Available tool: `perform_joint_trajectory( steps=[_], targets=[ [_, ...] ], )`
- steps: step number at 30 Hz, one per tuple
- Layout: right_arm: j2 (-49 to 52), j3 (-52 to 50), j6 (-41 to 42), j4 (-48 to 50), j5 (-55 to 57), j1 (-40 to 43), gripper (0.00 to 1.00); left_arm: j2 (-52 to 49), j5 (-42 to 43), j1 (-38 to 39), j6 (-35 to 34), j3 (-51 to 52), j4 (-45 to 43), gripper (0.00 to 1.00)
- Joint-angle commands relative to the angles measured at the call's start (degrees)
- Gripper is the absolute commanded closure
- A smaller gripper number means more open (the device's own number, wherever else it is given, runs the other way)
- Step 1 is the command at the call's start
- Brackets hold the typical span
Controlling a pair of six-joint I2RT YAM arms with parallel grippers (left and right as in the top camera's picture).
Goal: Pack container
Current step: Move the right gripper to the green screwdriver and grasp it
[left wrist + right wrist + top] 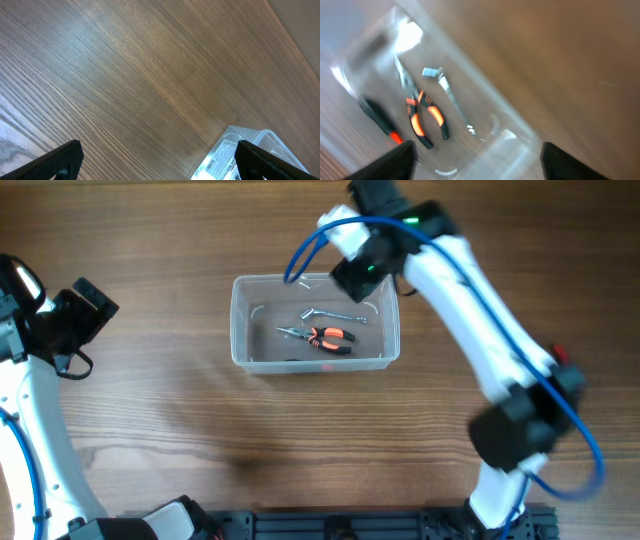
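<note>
The clear plastic container (240, 320) stands at the table's middle. Inside lie orange-and-black pliers (322, 337), a silver wrench (330, 314) and a dark tool with an orange band at the front wall (380, 122). The right wrist view shows the container (520, 145), pliers (422, 117) and wrench (451, 97), blurred. My right gripper (477, 162) is open and empty above the container's far right corner (360, 268). My left gripper (157, 162) is open and empty over bare wood at the far left (75, 315); a corner of the container (225, 155) shows in its view.
The wooden table (150, 430) surrounds the container. Blue cables loop over the right arm (470, 300). A black rail (380, 525) runs along the table's front edge.
</note>
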State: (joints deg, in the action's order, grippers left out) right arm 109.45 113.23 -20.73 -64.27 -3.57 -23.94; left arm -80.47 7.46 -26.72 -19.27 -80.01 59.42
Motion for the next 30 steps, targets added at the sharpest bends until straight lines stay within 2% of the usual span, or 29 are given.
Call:
perform_joint_trajectory(
  steps=[1,4,11,14,17,20,23,26,30],
  targets=[
    [-10.4,2.2,12.4,-1.9,3.1,9.0,0.0,0.2,1.0,0.3,-0.5,-0.4,0.0,0.0],
    [-14.2,2.2,20.9,-8.5,3.1,20.7,0.0,0.2,1.0,0.3,-0.5,-0.4,0.0,0.0],
    [-15.3,1.8,28.4,-27.1,-0.1,39.1,0.0,0.2,1.1,0.3,-0.5,-0.4,0.0,0.0],
    [-19.2,-1.2,28.6,-27.9,-3.5,40.9,0.0,0.2,1.1,0.3,-0.5,-0.4,0.0,0.0],
    [-26.3,-8.7,30.8,-27.8,-5.7,40.9,0.0,0.2,1.1,0.3,-0.5,-0.4,0.2,0.0],
    [-35.2,-20.7,31.6,-24.1,-5.5,40.9,0.0,0.2,1.1,0.3,-0.5,-0.4,0.0,0.0],
    [-41.9,-35.9,31.9,-12.2,-5.0,41.9,0.0,0.2,1.1,0.3,-0.5,-0.4,-0.2,0.0],
    [-42.4,-47.1,23.2,-2.2,-5.0,44.5,0.0,0.2,1.1,0.3,-0.5,-0.4,-0.7,0.0],
    [-37.4,-57.6,15.2,8.7,-2.3,49.8,0.0,0.2,1.1,0.3,-0.5,-0.4,-1.5,0.0]
  ],
)
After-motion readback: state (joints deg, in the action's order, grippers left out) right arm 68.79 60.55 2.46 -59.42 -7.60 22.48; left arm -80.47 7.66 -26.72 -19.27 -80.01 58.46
